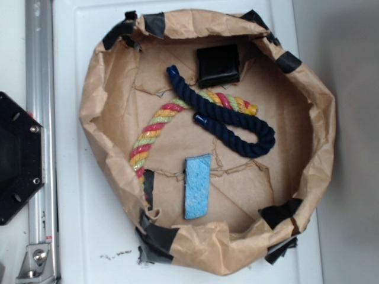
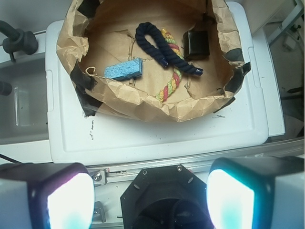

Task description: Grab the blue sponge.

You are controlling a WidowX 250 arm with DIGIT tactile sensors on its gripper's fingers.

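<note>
a white plastic surface (image 1: 77, 236) flanked by a silver aluminium rail (image 1: 40, 118), evenly lit from above.

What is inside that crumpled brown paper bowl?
A blue sponge, a dark blue rope lying across a striped rope, and a black block. Anything beneath them is hidden.

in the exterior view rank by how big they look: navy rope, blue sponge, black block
1. navy rope, clearly the largest
2. blue sponge and black block look about alike in area; too close to rank
</note>
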